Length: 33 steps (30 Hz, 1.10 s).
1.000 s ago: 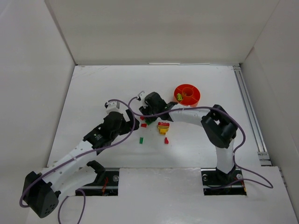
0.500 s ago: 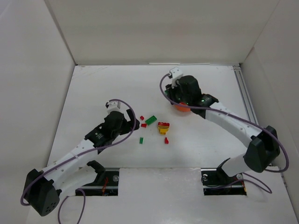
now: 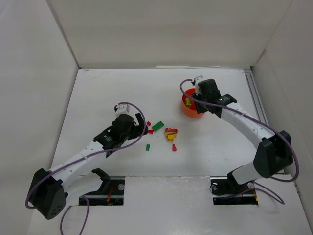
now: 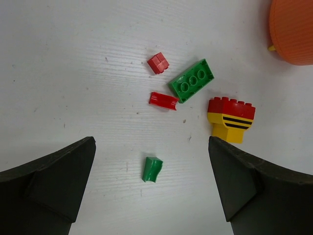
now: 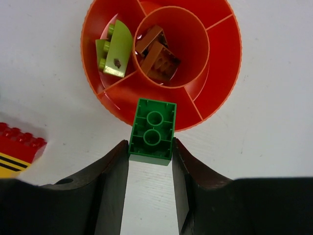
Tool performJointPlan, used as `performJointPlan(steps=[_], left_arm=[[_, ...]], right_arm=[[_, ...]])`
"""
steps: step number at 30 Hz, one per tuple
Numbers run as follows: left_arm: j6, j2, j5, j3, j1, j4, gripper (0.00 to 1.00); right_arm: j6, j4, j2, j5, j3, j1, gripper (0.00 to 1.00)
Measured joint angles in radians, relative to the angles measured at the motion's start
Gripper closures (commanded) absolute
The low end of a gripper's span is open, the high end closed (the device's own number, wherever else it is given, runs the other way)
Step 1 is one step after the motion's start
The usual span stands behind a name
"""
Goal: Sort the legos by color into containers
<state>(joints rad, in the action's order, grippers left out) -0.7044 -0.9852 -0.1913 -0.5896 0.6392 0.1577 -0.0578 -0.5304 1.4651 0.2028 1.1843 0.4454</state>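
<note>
White tabletop [image 3: 98, 98] carries the whole scene, with the orange bowl [image 5: 230, 68] on its far right part. The right tool [image 5: 149, 147] hangs directly over the bowl's near rim. Its jaws are narrowed onto the sides of a green brick [image 5: 152, 129], whose far end overlaps the near compartment. The left tool [image 4: 150, 144] hovers above the loose pieces near the middle of the tabletop, jaws spread wide and gripping nothing.

Inside the bowl, a lime piece [image 5: 113, 51] lies in the left compartment and brown bricks [image 5: 156, 54] fill the central cup.

On the tabletop, well apart from the bowl, sit:
- a red-and-yellow striped block [image 4: 230, 120]
- a green plate [image 4: 192, 81]
- a red curved piece [image 4: 164, 100] just beside the plate
- a small red brick [image 4: 158, 62]
- a small green piece [image 4: 152, 169]
</note>
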Motion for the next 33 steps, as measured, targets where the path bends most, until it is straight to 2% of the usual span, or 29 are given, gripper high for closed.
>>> performJointPlan(steps=[7, 19, 33], left_arm=[[0.001, 0.000, 0.000, 0.000, 0.000, -0.004, 0.00], [0.001, -0.008, 0.000, 0.000, 0.000, -0.004, 0.00], [0.001, -0.008, 0.000, 0.000, 0.000, -0.004, 0.00]], right_arm=[[-0.017, -0.027, 0.093, 0.000, 0.058, -0.001, 0.81], [-0.017, -0.062, 0.180, 0.000, 0.136, -0.021, 0.68], [-0.026, -0.153, 0.183, -0.035, 0.208, -0.026, 0.68]])
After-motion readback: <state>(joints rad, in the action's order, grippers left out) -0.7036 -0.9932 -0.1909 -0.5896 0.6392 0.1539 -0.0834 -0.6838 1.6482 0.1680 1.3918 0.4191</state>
